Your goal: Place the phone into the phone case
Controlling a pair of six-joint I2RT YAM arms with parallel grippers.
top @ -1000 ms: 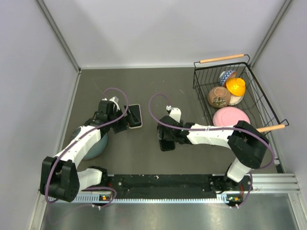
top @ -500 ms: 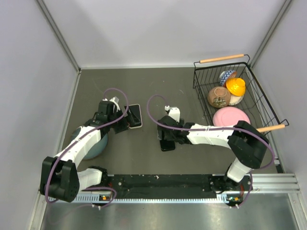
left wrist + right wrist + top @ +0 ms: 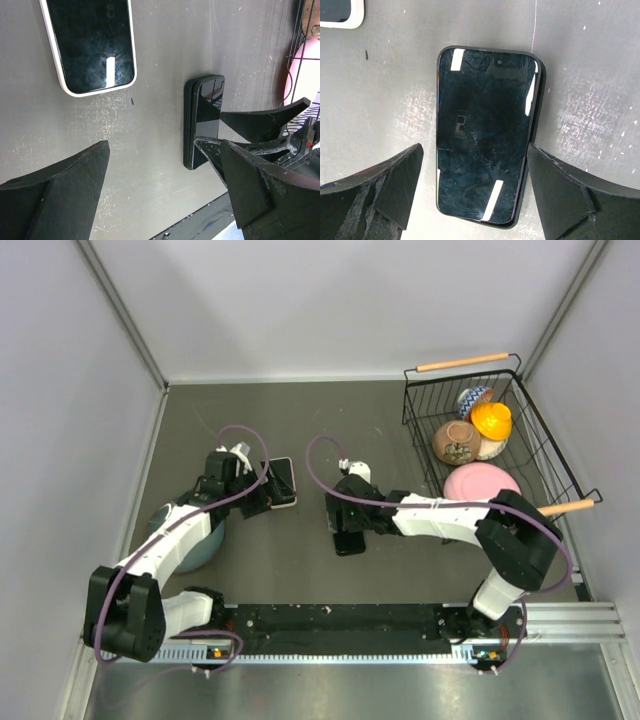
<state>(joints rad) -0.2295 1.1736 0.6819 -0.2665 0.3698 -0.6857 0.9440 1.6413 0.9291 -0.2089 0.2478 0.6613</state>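
Both sets of jaws stand wide apart, holding nothing. The right gripper (image 3: pixel 475 150) hangs over the black phone (image 3: pixel 482 130), which lies skewed on the black phone case (image 3: pixel 540 75), the case's rim showing along one side. The left gripper (image 3: pixel 164 145) hovers near a white-rimmed phone (image 3: pixel 92 45). Since a second ago, the right wrist has turned slightly.

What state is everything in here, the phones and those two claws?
Black phone: face up, lying slightly askew on the black case, screen dark.
White-rimmed phone: flat, face up, screen dark.
Left gripper: open, holding nothing.
Right gripper: open, straddling the black phone.
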